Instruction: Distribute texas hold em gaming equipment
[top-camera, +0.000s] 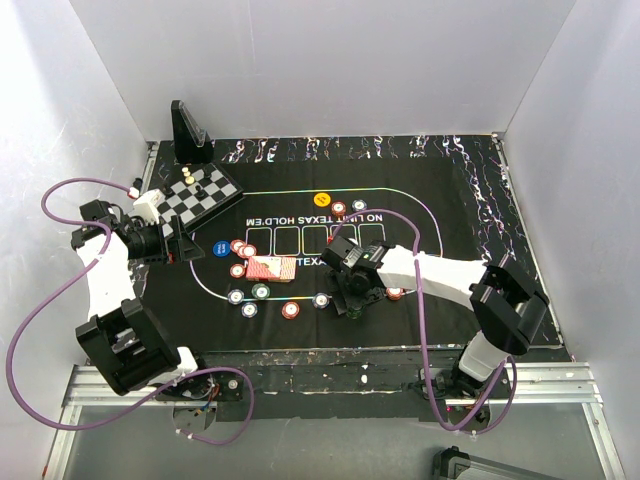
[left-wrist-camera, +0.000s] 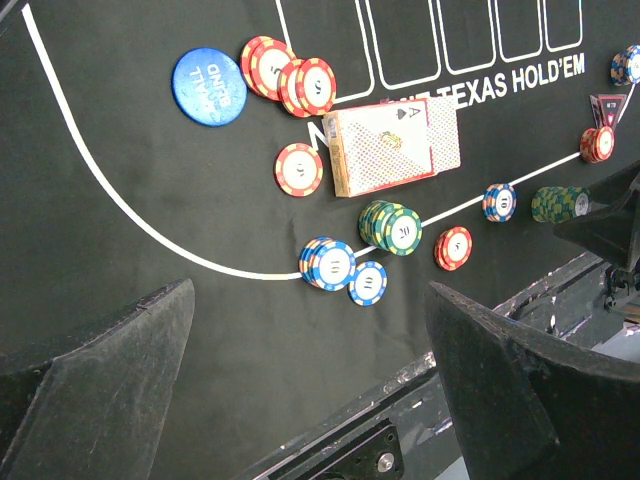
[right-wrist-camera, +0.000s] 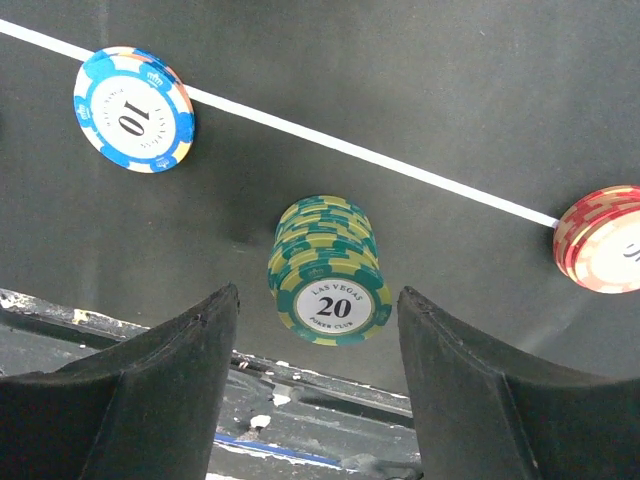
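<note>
Right gripper, jaws apart, straddles the green chip stack without touching it; a blue chip and red chip stack lie well clear either side.

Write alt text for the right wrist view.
A stack of green 20 chips stands on black felt between the open fingers of the right gripper, touching neither. A blue 10 chip lies upper left on a white line; a red stack sits on it at the right edge.
</note>
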